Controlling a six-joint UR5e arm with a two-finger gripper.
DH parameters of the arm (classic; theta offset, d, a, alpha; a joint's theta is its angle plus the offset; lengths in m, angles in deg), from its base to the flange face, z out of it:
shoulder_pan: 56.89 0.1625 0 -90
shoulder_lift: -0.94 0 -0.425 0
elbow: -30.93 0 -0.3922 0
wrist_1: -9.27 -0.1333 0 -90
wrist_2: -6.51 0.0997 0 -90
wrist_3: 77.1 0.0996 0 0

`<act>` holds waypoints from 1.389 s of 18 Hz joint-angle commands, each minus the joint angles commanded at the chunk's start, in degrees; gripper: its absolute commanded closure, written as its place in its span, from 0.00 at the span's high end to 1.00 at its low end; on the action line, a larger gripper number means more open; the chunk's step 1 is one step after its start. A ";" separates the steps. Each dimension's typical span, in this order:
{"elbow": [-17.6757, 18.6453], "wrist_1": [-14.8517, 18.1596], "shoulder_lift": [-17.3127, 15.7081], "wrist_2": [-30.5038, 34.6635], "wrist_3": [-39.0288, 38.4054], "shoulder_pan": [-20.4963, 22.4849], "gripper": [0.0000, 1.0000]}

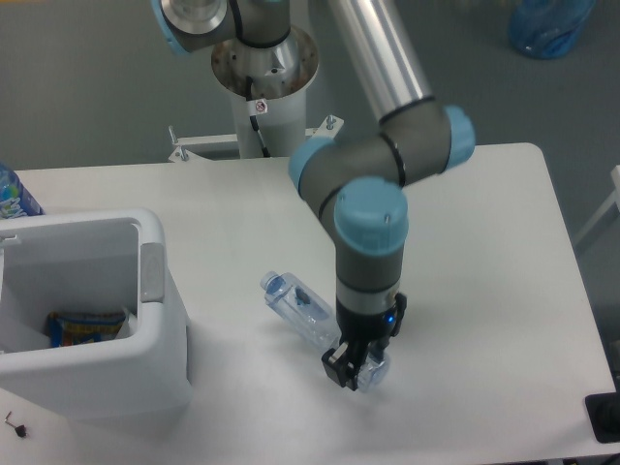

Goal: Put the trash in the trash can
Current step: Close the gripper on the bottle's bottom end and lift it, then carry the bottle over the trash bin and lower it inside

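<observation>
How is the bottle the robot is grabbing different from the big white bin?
The bottle is clear and slim; the bin is white, boxy and much bigger. The bottle is tilted, one end in the gripper; the bin stands upright on the table. The bin already holds a colourful wrapper. Both look plastic.

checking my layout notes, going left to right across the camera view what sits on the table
blue-labelled bottle at the left edge → trash can → clear plastic bottle held above the table → gripper shut on the bottle's base end → bare table on the right
</observation>
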 joint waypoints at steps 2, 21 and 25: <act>-2.19 -1.76 -1.67 -0.70 0.00 0.27 0.60; -5.55 -8.62 -11.61 -7.47 10.63 -8.51 0.60; -5.19 -8.71 -12.31 -7.47 10.72 -10.98 0.60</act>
